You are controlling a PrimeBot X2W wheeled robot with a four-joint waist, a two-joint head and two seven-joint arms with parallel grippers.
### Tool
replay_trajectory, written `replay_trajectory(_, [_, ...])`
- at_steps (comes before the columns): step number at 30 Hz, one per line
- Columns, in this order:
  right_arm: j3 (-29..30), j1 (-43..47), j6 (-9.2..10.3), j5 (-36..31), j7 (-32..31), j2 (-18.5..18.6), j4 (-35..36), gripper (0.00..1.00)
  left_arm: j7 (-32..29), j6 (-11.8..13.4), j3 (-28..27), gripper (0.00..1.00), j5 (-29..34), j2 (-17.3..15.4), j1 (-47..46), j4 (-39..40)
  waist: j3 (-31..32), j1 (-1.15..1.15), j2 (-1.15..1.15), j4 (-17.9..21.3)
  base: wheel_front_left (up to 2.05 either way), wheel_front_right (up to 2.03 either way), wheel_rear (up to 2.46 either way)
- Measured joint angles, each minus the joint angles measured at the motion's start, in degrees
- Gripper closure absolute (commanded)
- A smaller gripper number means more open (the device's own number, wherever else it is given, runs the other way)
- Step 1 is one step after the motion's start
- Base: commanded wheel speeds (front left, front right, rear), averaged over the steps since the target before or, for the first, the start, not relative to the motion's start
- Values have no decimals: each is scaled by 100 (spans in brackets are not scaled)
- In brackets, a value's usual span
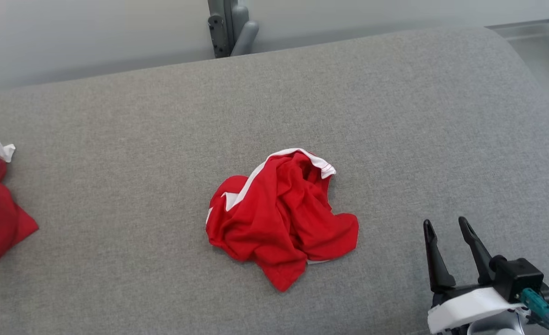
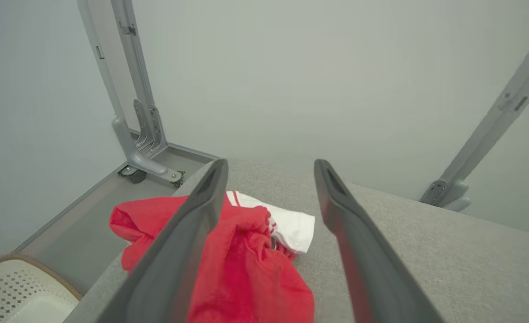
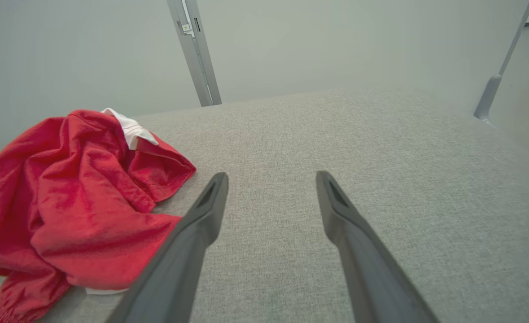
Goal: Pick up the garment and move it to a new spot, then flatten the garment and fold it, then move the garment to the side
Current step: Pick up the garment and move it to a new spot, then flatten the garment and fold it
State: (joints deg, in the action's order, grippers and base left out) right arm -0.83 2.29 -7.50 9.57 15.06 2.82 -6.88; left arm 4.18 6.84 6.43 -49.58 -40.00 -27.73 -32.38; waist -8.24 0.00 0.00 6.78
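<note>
A crumpled red garment (image 1: 279,218) with a white band lay bunched and unflattened near the middle of the grey padded surface (image 1: 116,139). The right gripper (image 1: 445,224) hovered at the near right, apart from that heap, its two dark fingers spread wide with nothing between them. At the left end of the surface lay a second red garment (image 2: 246,273), also heaped, with white striped trim showing. The left gripper (image 2: 269,163) hung over it with its fingers wide apart and gripping nothing. The cloth lay under one finger, but I could not tell if they touched. Past the left end a white perforated basket (image 2: 17,291) stood on the floor, and a grey metal post (image 1: 230,28) rose at the far side.
</note>
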Motion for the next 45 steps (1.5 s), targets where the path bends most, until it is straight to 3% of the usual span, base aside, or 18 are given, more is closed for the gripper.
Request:
replay_trajectory(2, [19,161,0,-21,0,1,11,0,110,44,98,0,81,64,254,557,157,0,0,-47,0,0,0])
replay_trajectory(10, [19,342,0,-121,0,-1,177,0,303,736,717,0,453,702,1891,2731,660,0,0,-275,0,0,0])
replay_trajectory(15, [-16,392,0,-269,0,-1,282,0,617,886,1059,0,523,1213,2684,2959,758,0,0,-430,0,0,0])
replay_trajectory(17, [2,399,0,-307,0,-5,326,0,805,787,1189,0,502,1454,2849,2871,777,0,0,-462,0,0,0])
replay_trajectory(25, [192,511,0,-456,0,-2,444,0,1070,180,2069,0,1842,1773,3091,2323,909,0,0,-537,0,0,0])
replay_trajectory(35, [256,684,0,-609,0,7,378,0,1094,-883,1014,0,2965,2405,3615,2374,1075,0,0,-526,0,0,0])
replay_trajectory(45, [259,749,0,-678,0,76,289,0,1094,-1240,178,0,3333,2987,3684,2245,1134,0,0,-507,0,0,0])
